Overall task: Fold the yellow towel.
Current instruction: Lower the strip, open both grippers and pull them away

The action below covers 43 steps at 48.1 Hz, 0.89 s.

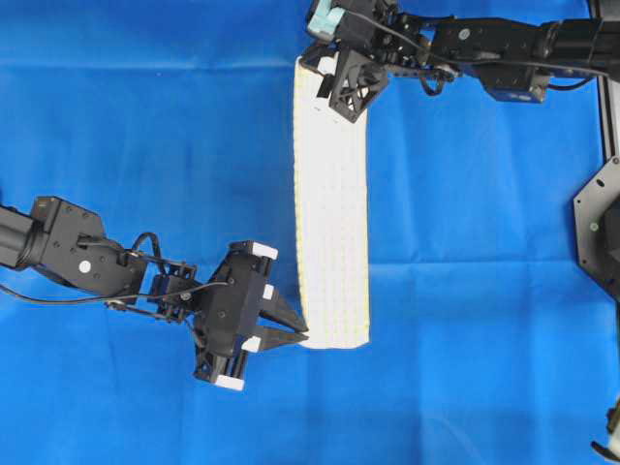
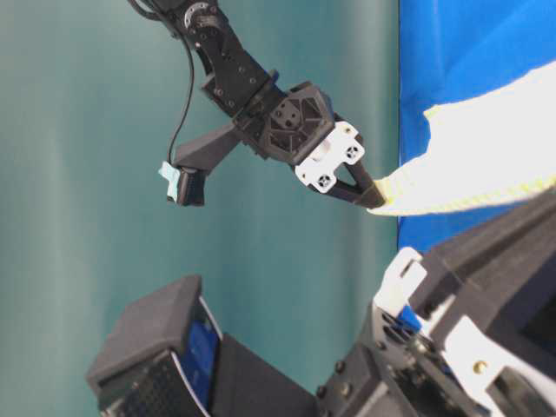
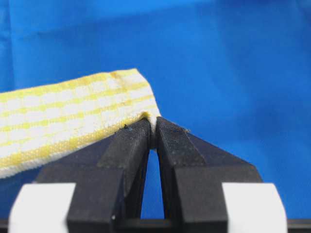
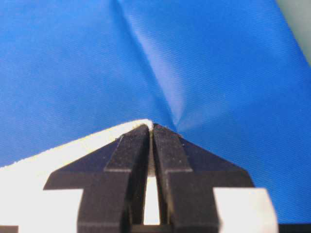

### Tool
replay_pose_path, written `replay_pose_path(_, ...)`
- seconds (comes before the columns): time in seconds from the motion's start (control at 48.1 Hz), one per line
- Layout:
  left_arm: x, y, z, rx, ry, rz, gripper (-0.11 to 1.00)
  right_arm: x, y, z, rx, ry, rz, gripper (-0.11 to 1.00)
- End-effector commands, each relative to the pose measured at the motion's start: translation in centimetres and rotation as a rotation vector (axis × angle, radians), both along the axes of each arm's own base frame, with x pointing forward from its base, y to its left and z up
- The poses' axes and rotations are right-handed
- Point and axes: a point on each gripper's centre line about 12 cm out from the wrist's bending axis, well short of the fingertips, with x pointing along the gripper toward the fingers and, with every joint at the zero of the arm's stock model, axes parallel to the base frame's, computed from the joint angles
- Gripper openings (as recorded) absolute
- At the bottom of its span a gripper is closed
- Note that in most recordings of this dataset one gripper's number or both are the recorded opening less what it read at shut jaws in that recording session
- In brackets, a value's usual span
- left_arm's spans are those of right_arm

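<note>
The yellow towel [image 1: 332, 203] lies as a long narrow folded strip, white with yellow checks, running from the far edge toward the front on the blue cloth. My left gripper [image 1: 301, 338] is shut on its front left corner; the left wrist view shows the hem [image 3: 73, 114] pinched at the tips of the left gripper [image 3: 153, 125]. My right gripper [image 1: 327, 85] is shut on the far left corner. The right wrist view shows the white towel edge [image 4: 73, 150] nipped at the tips of the right gripper [image 4: 152, 128]. The table-level view shows the right gripper [image 2: 375, 198] lifting the towel's end [image 2: 486, 152].
The plain blue cloth [image 1: 145, 145] covers the table, with creases near the far corner [image 4: 160, 73]. A black fixture [image 1: 599, 228] stands at the table's right edge. My left arm's body [image 2: 469, 330] and a dark device [image 2: 165, 347] fill the table-level foreground.
</note>
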Motion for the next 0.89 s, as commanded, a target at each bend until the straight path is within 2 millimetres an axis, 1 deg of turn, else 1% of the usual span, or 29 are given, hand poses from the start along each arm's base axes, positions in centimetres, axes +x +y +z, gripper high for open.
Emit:
replay_pose_path(0.0, -0.1, -0.1, 1.7, -0.014, -0.042, -0.001, 0.04, 0.6, -0.2, 1.5, -0.017, -0.044, 0.002, 0.02)
replay_pose_path(0.27, -0.3, 0.4, 1.5, -0.013, -0.032, 0.009, 0.04, 0.9, -0.1, 1.3, -0.019, -0.043, 0.008, 0.02)
replay_pose_path(0.312, -0.3, 0.4, 1.5, -0.013, -0.033, 0.010, 0.07, 1.1, -0.1, 1.4, -0.024, -0.049, 0.013, 0.02)
replay_pose_path(0.353, -0.2, 0.4, 1.6, -0.014, -0.036, 0.010, 0.15, 1.2, 0.1, 1.5, -0.027, -0.054, 0.020, 0.02)
replay_pose_path(0.395, -0.2, 0.5, 1.6, -0.014, -0.036, 0.012, 0.25, 1.4, 0.2, 1.6, -0.032, -0.062, 0.028, 0.03)
replay_pose_path(0.436, -0.1, 0.5, 1.7, -0.014, -0.038, 0.013, 0.37, 1.5, 0.3, 1.6, -0.037, -0.066, 0.035, 0.09)
replay_pose_path(0.478, -0.1, 0.5, 1.7, -0.013, -0.038, 0.013, 0.50, 1.6, 0.5, 1.7, -0.044, -0.070, 0.045, 0.18)
replay_pose_path(0.54, -0.2, 0.5, 1.9, -0.014, -0.041, 0.013, 0.68, 1.8, 0.8, 1.7, -0.054, -0.067, 0.061, 0.36)
replay_pose_path(0.582, -0.3, 0.6, 2.1, -0.011, -0.041, 0.011, 0.76, 1.8, 1.0, 1.7, -0.055, -0.067, 0.067, 0.49)
replay_pose_path(0.644, -0.7, 0.7, 2.7, -0.009, -0.033, 0.011, 0.75, 1.7, 1.1, 1.8, -0.055, -0.064, 0.066, 0.68)
replay_pose_path(0.665, -0.8, 0.8, 3.0, -0.007, -0.025, 0.012, 0.74, 1.7, 1.1, 1.8, -0.055, -0.062, 0.066, 0.73)
replay_pose_path(0.686, -1.1, 1.0, 3.3, -0.004, -0.016, 0.013, 0.72, 1.6, 1.1, 1.8, -0.055, -0.059, 0.066, 0.76)
replay_pose_path(0.769, -2.0, 1.4, 4.5, 0.001, 0.012, 0.016, 0.67, 1.3, 1.1, 2.3, -0.058, -0.055, 0.064, 0.74)
replay_pose_path(0.873, -3.3, 2.0, 6.0, 0.010, 0.043, 0.018, 0.66, 0.8, 1.0, 3.4, -0.063, -0.058, 0.053, 0.72)
